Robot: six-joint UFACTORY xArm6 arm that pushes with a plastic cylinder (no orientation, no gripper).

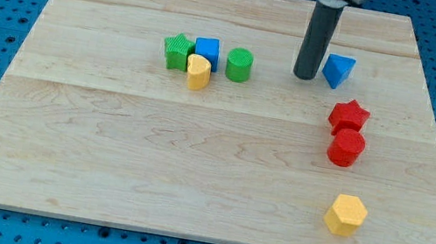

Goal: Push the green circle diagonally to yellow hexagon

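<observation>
— Sitting where, the green circle?
— Upper middle, beside the blue cube; yellow hexagon lay far lower right.
— And my tip?
— Right of it, touching nothing. Better to circle up-left, then push diagonally, avoiding the red blocks.

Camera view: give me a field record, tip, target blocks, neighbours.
tip: my tip, between green circle and blue triangle, close beside the triangle
green circle: upper middle, apart from tip
yellow hexagon: lower right
blue triangle: right of tip
cluster: green star, blue cube, yellow block
red pair: red star, red cylinder
</observation>
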